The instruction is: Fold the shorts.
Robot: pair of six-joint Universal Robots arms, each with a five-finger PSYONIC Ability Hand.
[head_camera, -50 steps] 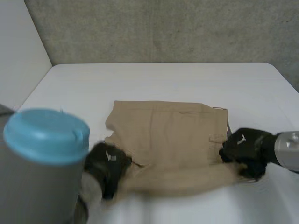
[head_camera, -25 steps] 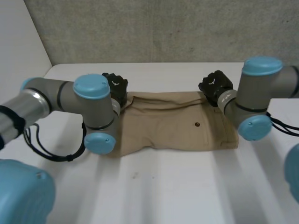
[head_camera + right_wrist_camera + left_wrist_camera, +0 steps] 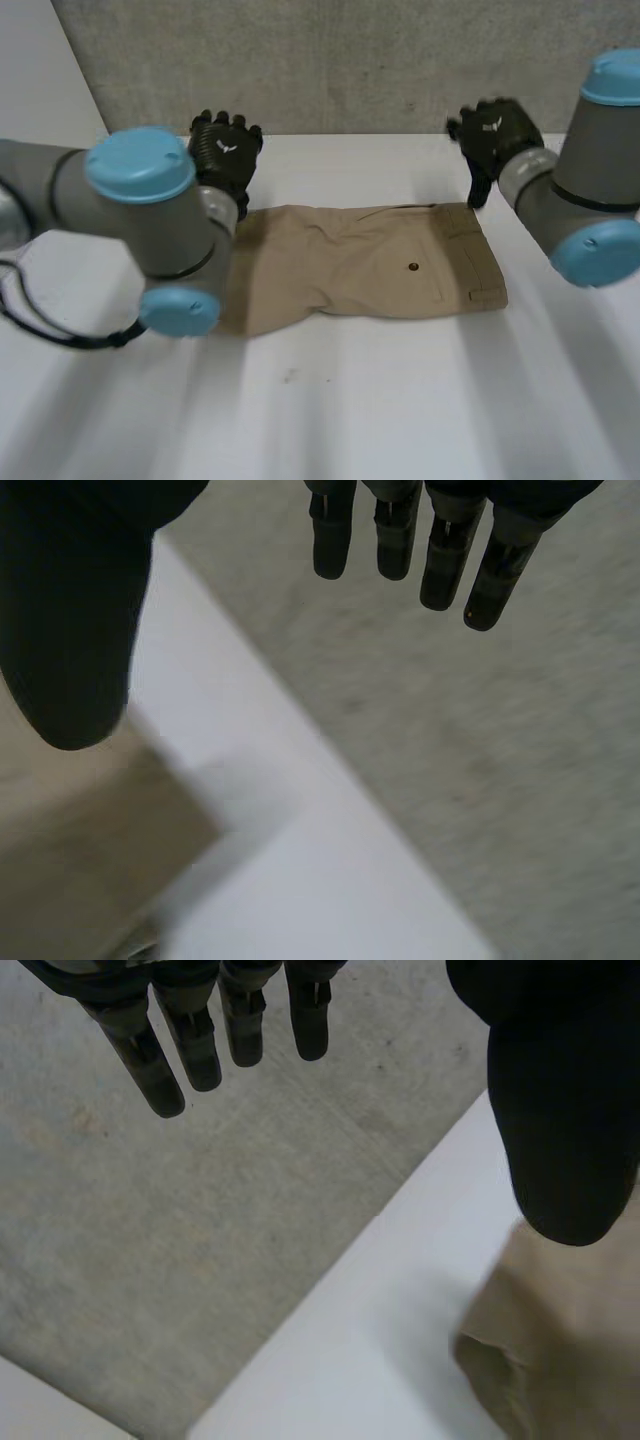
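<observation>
1. Shorts (image 3: 360,268) lie flat on the table (image 3: 380,400), folded over.
2. Left hand (image 3: 225,155) hovers past their far left corner, fingers straight, empty.
3. Right hand (image 3: 495,135) hovers past the far right corner, likewise spread and empty.

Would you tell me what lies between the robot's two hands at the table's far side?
In the head view, bare white table lies between the left hand and the right hand; the shorts lie just nearer the camera.

Wears grey cylindrical joints (image 3: 170,240) topped with round light-blue caps (image 3: 140,163). Ends in a black left robot hand (image 3: 224,158) and a black right robot hand (image 3: 495,135), each marked white on the back, with slim fingers (image 3: 195,1050).
</observation>
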